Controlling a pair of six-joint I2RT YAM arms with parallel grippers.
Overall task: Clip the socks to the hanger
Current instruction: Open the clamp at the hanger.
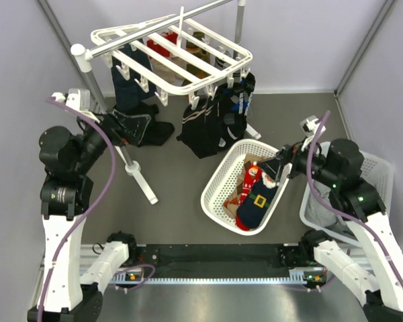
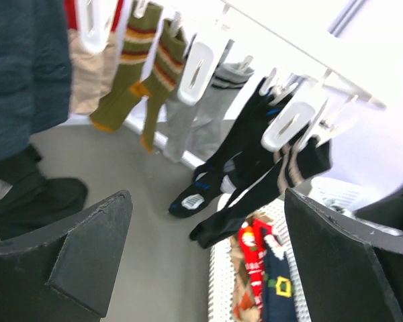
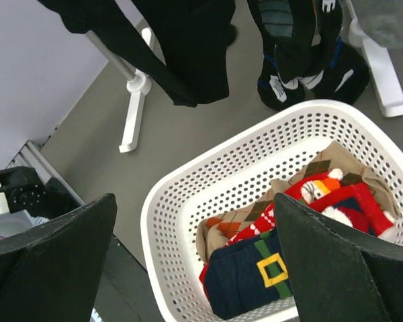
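While wide open and empty above the white perforated plastic basket [image 3: 161,201], lower the right gripper [image 3: 195,201] onto the red-and-navy festive socks [image 3: 269,268], pinching 1 cuff only. Ready the left gripper [image 2: 208,198], equally wide and empty, beside the white barred plastic hanger [image 1: 188,70] and its dangling clips [image 2: 198,70].

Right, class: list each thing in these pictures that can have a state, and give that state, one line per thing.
Hanger: hung on the rail, several clips taken.
Dark socks: clipped to the hanger, dangling.
Festive socks: lying in the basket, not yet clipped.
Basket: upright on the table, holding socks.
Left gripper: open, empty, near the hanger.
Right gripper: open, empty, above the basket.
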